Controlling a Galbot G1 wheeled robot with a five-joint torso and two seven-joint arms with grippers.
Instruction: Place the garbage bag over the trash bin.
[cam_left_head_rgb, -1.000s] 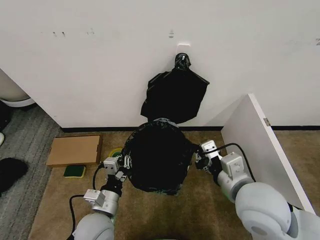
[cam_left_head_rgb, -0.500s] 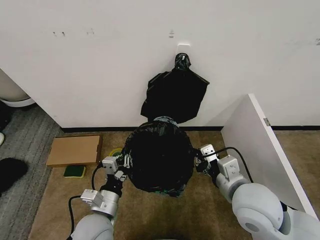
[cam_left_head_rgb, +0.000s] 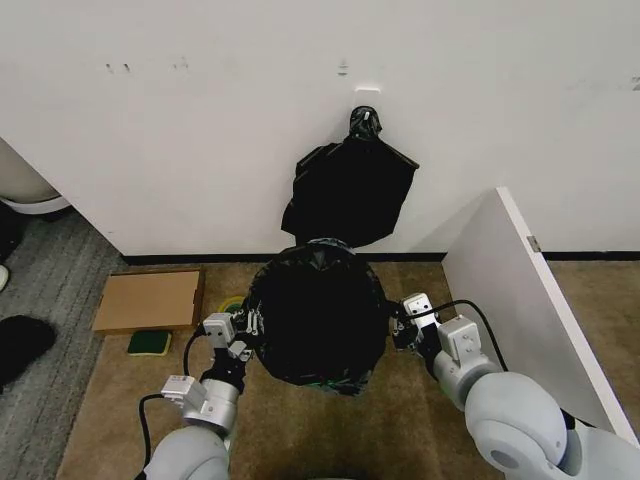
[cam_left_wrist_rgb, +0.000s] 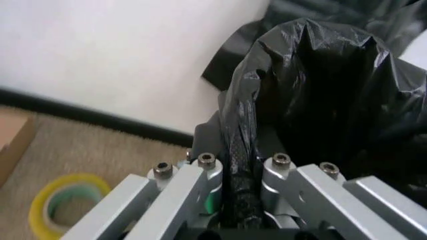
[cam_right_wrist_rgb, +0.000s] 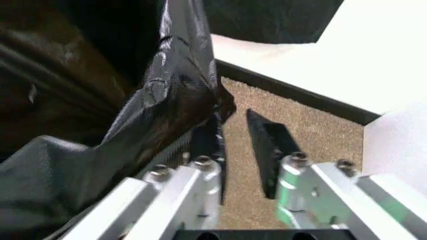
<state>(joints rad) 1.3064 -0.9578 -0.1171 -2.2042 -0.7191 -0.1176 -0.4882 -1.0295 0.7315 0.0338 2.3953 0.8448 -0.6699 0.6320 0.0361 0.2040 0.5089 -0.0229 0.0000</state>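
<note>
While the left gripper (cam_left_wrist_rgb: 241, 187) pinches the garbage bag (cam_left_head_rgb: 318, 315), the right gripper (cam_right_wrist_rgb: 241, 150) hangs open; a pull might tear it.

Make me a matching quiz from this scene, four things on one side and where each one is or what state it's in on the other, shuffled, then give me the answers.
Things:
1. garbage bag
2. left gripper
3. right gripper
4. yellow tape roll

Places or states:
A. lying flat on the carpet near the wall
B. jaws apart, nothing between them, bag film beside one jaw
C. draped over the trash bin between the two arms
D. jaws closed on a bunched strip of black film

Pairs: 1-C, 2-D, 3-B, 4-A
</note>
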